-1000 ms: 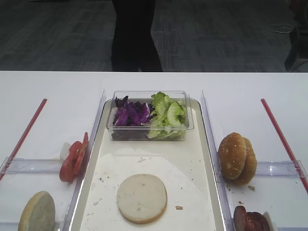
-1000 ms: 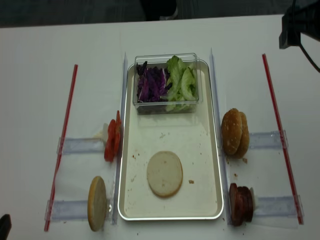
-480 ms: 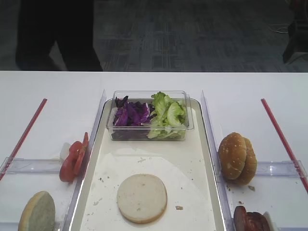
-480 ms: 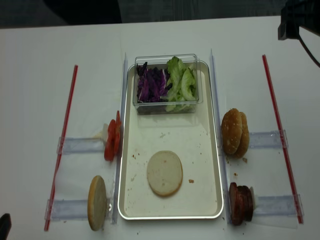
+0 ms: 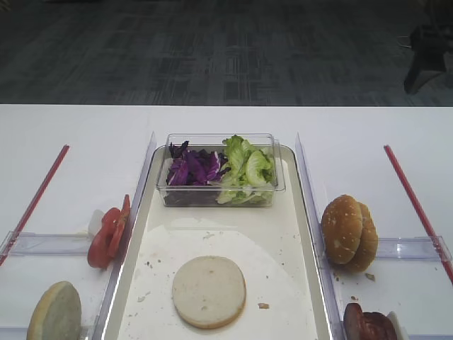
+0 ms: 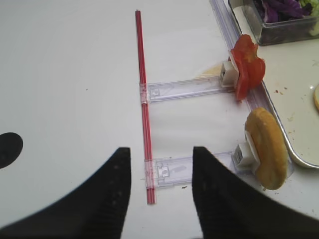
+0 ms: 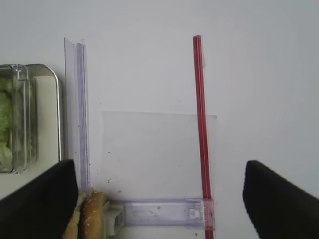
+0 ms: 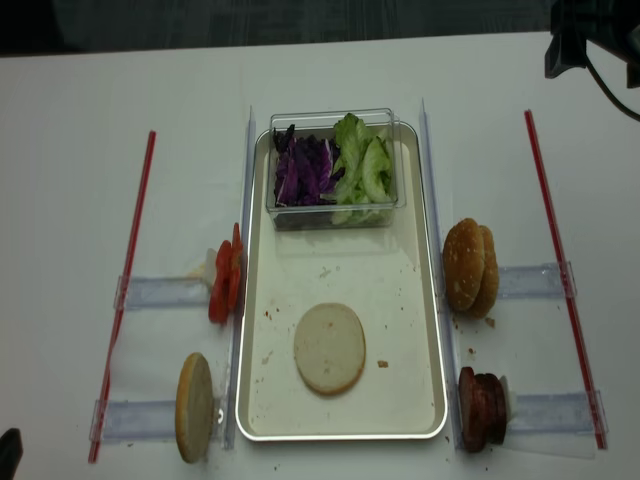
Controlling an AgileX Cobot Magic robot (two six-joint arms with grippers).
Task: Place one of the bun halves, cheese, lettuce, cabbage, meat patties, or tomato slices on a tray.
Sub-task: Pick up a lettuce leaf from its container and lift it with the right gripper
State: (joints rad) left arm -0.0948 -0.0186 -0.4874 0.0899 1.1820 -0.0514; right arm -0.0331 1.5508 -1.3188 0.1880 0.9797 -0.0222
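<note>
A pale bun half (image 8: pixel 329 347) lies flat on the tray (image 8: pixel 425 300). At the tray's far end, a clear tub holds purple cabbage (image 8: pixel 300 170) and green lettuce (image 8: pixel 362 165). Tomato slices (image 6: pixel 246 69) and another bun half (image 6: pixel 266 147) stand on edge left of the tray. Sesame buns (image 8: pixel 470 266) and meat patties (image 8: pixel 481 408) stand to its right. Cheese is out of view. My left gripper (image 6: pixel 162 152) hangs open over a red strip, left of the tray. My right gripper (image 7: pixel 159 199) is wide open above the table, right of the sesame buns (image 7: pixel 87 219), holding nothing.
Red strips (image 8: pixel 136 250) (image 8: pixel 555 250) and clear plastic rails (image 8: pixel 165 292) (image 8: pixel 525 280) border the work area on both sides. The right arm's dark body (image 8: pixel 590 35) sits at the far right corner. The table's far edge (image 5: pixel 226 106) meets dark floor.
The person standing behind the table has walked off to the left and out of view. The right arm's dark body shifted slightly. Food and tray are unchanged.
</note>
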